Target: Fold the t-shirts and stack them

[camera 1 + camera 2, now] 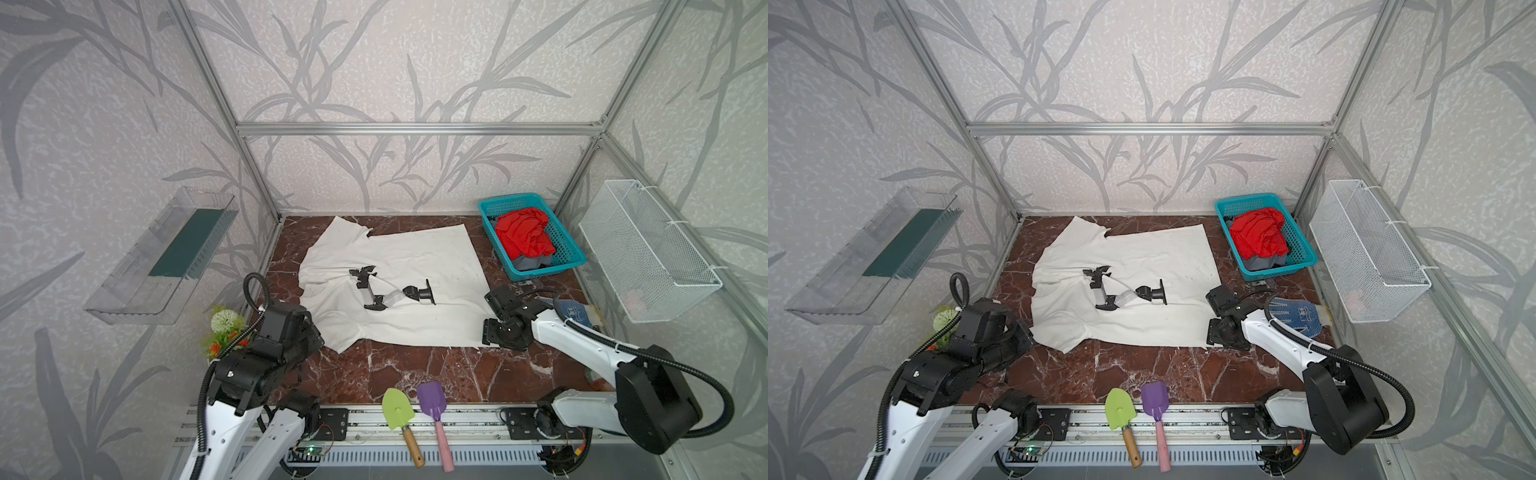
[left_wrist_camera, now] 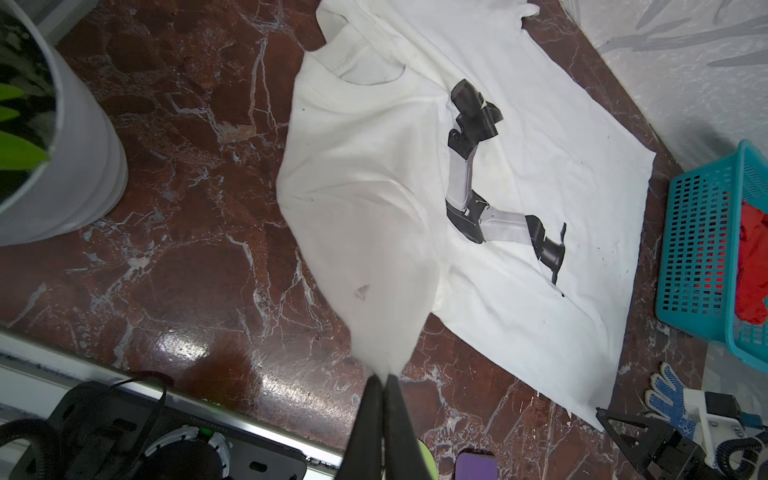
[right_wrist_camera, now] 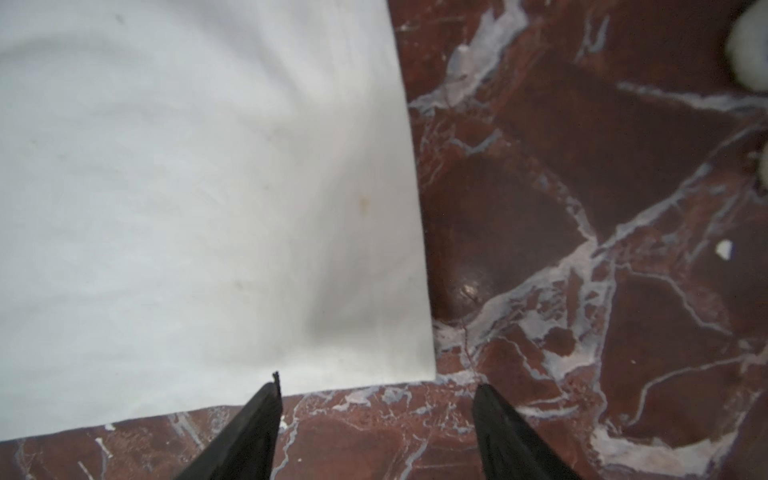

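- Your left gripper [image 2: 381, 379] is raised at the near-left of the table [image 1: 395, 370], with the wrist bent down over the near-left corner of the white shirt [image 1: 415, 257]. Its fingers are pressed together on a pinch of that shirt, and the cloth rises in a narrowing cone from the table up to the tips.
- Your right gripper [image 3: 376, 388] points down at the shirt's near-right hem corner. Its fingers stand apart, one tip at the hem edge and the other over bare marble, with nothing clamped between them.
- The white shirt lies spread print-up across the middle of the table, collar to the left and hem to the right. It is wrinkled around the collar.
- The red shirt [image 1: 523, 232] is heaped in the basket [image 1: 540, 272] at the far-right corner. It sits on top of the grey shirt [image 1: 532, 262], which shows at the basket's near end.
- A glove [image 1: 1296, 316] lies at the right edge, just beside your right forearm and partly hidden by it.
- A plant [image 1: 226, 322] stands at the left edge, close behind your left wrist.
- A trowel [image 1: 397, 409] and a spade [image 1: 432, 401] lie side by side on the near edge between the arm bases, well apart from the shirt.
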`<state>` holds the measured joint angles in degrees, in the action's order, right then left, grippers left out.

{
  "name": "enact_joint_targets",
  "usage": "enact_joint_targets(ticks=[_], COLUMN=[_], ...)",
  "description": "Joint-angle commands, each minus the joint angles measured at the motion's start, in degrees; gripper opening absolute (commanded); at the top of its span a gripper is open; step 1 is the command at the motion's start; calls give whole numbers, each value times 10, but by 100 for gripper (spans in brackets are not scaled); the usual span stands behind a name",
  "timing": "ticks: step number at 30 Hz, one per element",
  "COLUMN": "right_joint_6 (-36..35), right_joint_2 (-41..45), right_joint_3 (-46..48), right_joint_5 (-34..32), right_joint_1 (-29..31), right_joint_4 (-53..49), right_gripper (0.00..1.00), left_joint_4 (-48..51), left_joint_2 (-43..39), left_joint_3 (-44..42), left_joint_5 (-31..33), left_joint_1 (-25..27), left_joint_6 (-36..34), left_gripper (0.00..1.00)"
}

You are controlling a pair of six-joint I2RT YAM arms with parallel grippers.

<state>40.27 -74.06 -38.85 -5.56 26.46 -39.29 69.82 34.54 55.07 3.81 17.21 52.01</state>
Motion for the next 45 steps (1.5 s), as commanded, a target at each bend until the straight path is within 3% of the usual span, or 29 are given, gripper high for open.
enact_joint_targets(ticks=[1,9,20,22,25,27,33,37,40,45], right_joint_6=[31,22,13,12,6,0,-10,-21,-33,-70], right_joint_2=[25,3,-41,-44,-51,-47,-2,31,50,51], right_joint_3=[14,22,29,31,28,26,4,-7,-12,-55], right_joint_5=[-10,1,27,27,33,34,21,19,40,53], right_joint_1=[-5,-20,-26,-30,-46,-61,-86,-86,-86,-70], right_joint_4=[-16,15,45,47,38,27,-17,-34,-25,-29], right_gripper=[66,43,38,30,8,0,0,2,15,38], left_joint_4=[35,24,23,20,17,22,37,66,46,32], left_joint_2=[1,-7,-12,-12,-18,-25,-67,-91,-83,-45], left_joint_3=[3,-21,-67,-91,-113,-121,-170,-157,-160,-156], left_joint_5=[16,16,10,10,9,5,-28,20,26,21], left_joint_1=[3,3,3,3,3,3,3,5,5,6], left_joint_6=[-4,-9,-3,9,25,36,83,119,108,87], left_gripper=[0,0,0,0,0,0,0,22,37,43])
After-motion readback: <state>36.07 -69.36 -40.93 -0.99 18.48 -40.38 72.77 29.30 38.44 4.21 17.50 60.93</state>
